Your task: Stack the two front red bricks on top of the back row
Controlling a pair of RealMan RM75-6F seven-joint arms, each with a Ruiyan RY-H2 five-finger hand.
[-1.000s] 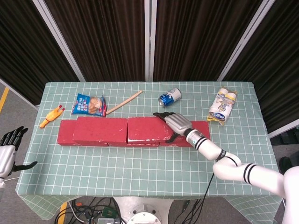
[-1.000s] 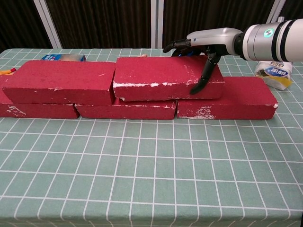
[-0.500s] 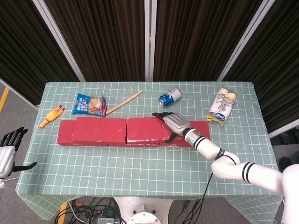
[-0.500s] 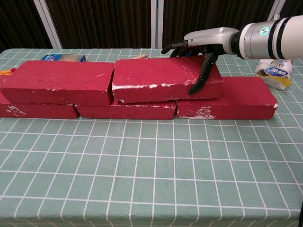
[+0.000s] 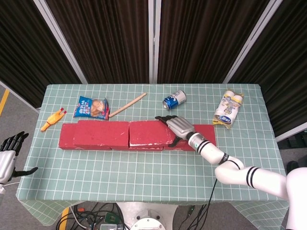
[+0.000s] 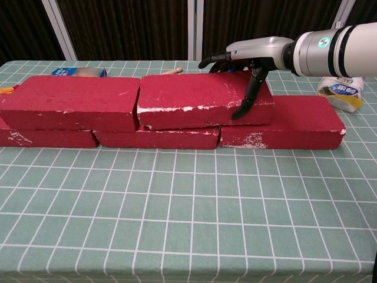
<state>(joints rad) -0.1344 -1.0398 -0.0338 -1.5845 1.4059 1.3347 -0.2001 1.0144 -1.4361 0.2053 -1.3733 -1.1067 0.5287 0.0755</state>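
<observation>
Three red bricks form the bottom row on the green checked cloth. On top of it lie two more red bricks: the left one and the right one, almost end to end. My right hand grips the right end of the upper right brick, fingers over its back edge and thumb down its front corner. Low at the left, off the table's edge, my left hand is open and holds nothing.
Behind the bricks lie a blue can, a blue snack bag, a wooden stick and a yellow rubber chicken. A white wrapped pack sits at the back right.
My right hand has slid the upper right brick a little to the left, pushing the upper left brick along with it. The left hand has barely moved.
</observation>
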